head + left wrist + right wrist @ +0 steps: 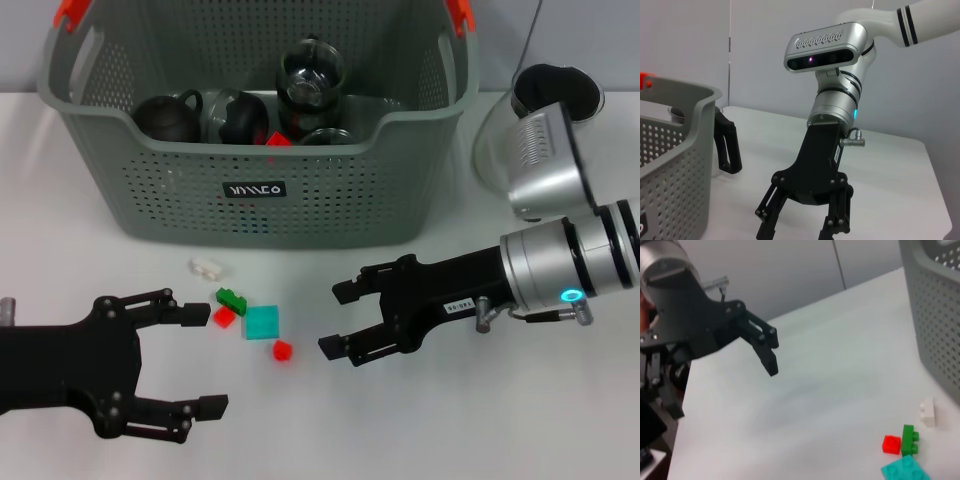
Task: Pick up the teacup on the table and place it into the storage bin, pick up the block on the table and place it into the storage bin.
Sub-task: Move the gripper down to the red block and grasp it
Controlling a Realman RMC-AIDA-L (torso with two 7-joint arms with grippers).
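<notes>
- The left tool (195, 360) hovers low over the plain white surface (420, 430), fingers spread wide, holding nothing.
- The right tool (340, 318) opposite is equally wide and empty.
- Between them lie small plastic blocks: red (283, 351), teal (263, 322), green (232, 298), white (206, 267).
- Beyond stands the grey-green perforated storage bin (255, 190), dark teapots (168, 117) and a glass teacup (310, 75) inside.

The bin (255, 120) carries a small black label (254, 188) on its front wall, at about 12 o'clock from the blocks — white lettering, not legible. A small sticker on the right gripper (342, 319) — unreadable too.
</notes>
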